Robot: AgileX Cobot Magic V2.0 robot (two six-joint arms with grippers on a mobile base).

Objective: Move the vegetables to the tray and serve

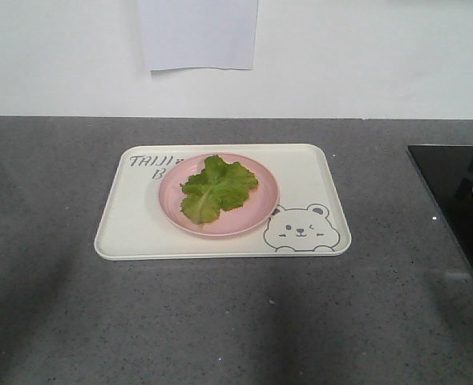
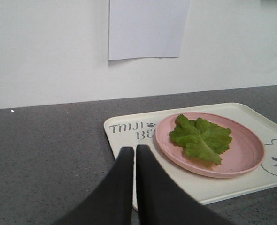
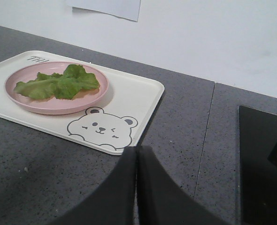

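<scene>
grey counter [image 1: 220, 321]: tray [image 1: 317, 180], pink plate [image 1: 260, 216], lettuce [image 1: 216, 188] on plate.

You have one lettuce leaf [image 1: 217, 188], one pink plate [image 1: 256, 215] and one cream tray [image 1: 132, 233] on the tabletop [image 1: 220, 321]. One sheet of paper [image 1: 198, 34] hangs on the wall, and one black cooktop [image 1: 449, 188] sits at the right edge. Each wrist view shows you one pair of dark fingers [image 2: 131, 164].

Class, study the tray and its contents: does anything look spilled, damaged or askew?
Nothing stands out. The lettuce leaf lies whole on the pink plate, which sits flat inside the tray; no spills.
</scene>
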